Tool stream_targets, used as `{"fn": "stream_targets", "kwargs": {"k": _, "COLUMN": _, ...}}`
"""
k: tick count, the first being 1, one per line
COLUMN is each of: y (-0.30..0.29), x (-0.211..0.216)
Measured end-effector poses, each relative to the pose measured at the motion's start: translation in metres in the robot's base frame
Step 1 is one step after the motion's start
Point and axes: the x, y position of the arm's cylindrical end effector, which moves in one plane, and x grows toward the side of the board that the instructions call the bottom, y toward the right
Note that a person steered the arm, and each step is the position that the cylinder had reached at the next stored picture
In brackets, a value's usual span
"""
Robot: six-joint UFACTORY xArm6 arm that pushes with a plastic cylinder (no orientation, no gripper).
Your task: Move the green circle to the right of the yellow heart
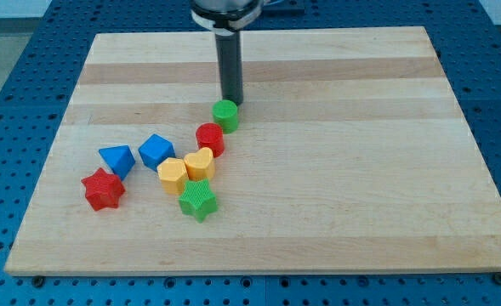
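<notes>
The green circle (225,114) sits touching the red circle (210,138), up and right of the yellow heart (200,163). My tip (231,101), a bare rod with no pincer, stands just above it. The approach looks done; next I judge a push toward the view's bottom and slightly right, clear of the red circle.

Even, bright overhead light falls on the pale counter (318,170), with no hard glare on the wood. Shadows are soft and short: a faint dark patch sits at my tip (231,101), and each block casts only a thin rim of shade. Focus is sharp across the frame, slightly softer at the top edge. Straight edges show little distortion.
</notes>
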Motion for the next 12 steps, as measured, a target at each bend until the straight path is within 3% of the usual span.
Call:
{"fn": "stream_targets", "kwargs": {"k": 1, "y": -0.036, "x": 0.000}}
{"fn": "stream_targets", "kwargs": {"k": 4, "y": 0.033, "x": 0.041}}
{"fn": "stream_targets", "kwargs": {"k": 6, "y": 0.057, "x": 0.034}}
{"fn": "stream_targets", "kwargs": {"k": 10, "y": 0.063, "x": 0.105}}
{"fn": "stream_targets", "kwargs": {"k": 12, "y": 0.062, "x": 0.102}}
